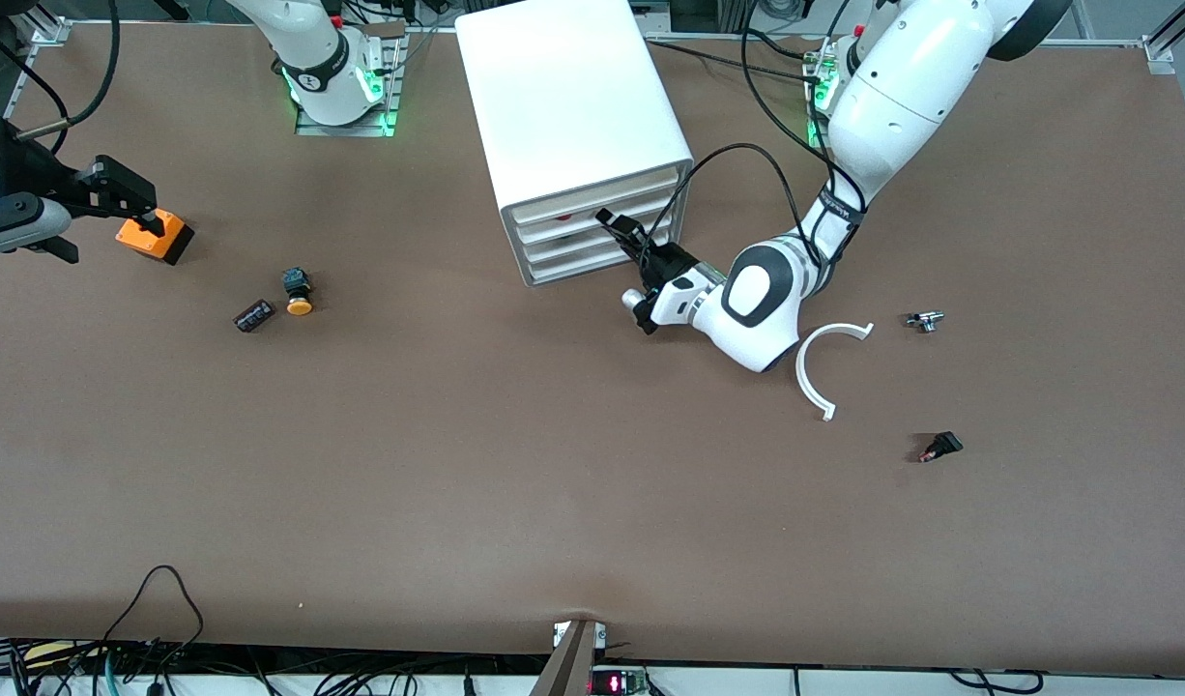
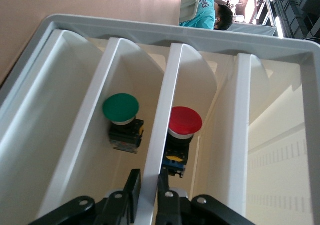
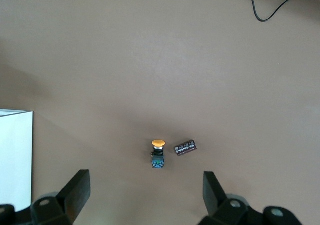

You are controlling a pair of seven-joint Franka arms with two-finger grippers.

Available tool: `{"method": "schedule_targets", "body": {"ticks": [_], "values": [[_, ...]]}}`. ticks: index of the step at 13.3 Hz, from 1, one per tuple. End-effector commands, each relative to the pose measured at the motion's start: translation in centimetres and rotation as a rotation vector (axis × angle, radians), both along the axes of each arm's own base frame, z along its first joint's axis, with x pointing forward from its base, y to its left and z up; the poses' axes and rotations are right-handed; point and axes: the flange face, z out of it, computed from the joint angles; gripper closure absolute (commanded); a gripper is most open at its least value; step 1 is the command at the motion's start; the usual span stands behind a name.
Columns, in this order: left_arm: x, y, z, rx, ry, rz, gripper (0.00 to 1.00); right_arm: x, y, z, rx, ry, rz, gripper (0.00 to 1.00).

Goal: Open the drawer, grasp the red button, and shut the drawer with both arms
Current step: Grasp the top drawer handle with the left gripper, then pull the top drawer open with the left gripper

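The white cabinet [image 1: 573,106] stands near the arms' bases. My left gripper [image 1: 617,227] is at its front, fingers shut on the front lip of the drawer [image 2: 170,110]. That drawer holds the red-capped button [image 2: 184,122], lying on its side just past the fingertips; a bit of red shows in the front view [image 1: 565,217]. The drawer front sits about level with the others. My right gripper [image 1: 133,208] hangs open and empty over the orange box [image 1: 158,237] at the right arm's end of the table; its fingers [image 3: 75,190] are spread wide.
A green-capped button [image 2: 121,110] lies in the drawer below the red one's. A yellow-orange button [image 1: 298,292] and a dark cylinder [image 1: 254,315] lie near the orange box. A white curved piece [image 1: 856,332], a small metal part [image 1: 926,320] and a small black part [image 1: 940,447] lie toward the left arm's end.
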Motion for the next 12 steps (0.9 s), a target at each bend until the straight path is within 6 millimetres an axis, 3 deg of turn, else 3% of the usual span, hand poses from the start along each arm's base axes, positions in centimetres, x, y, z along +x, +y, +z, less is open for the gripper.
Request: {"method": "schedule_targets", "body": {"ticks": [1,4,5,7,9,12], "values": [[1.8,1.2,0.8,-0.011,0.002,0.044,0.96,0.4,-0.1,0.3,-0.006,0.000,-0.003,0.00],[2.9,2.3,0.7,-0.014,0.017,0.099,0.95,1.5,0.2,-1.1,-0.002,0.006,0.004,0.00],[3.9,3.6,0.5,0.001,0.002,0.135,0.95,1.6,0.3,-1.3,-0.002,0.010,-0.004,0.00],[5.5,4.8,1.1,0.000,-0.023,0.171,0.94,2.7,0.2,-3.8,-0.007,0.055,-0.010,0.00],[7.2,6.7,1.2,0.016,-0.062,0.233,0.94,3.5,0.3,-5.1,-0.009,0.059,0.006,0.00],[9.1,8.0,2.1,0.010,-0.098,0.274,0.94,4.5,0.9,-7.2,-0.009,0.086,0.012,0.00]]}}
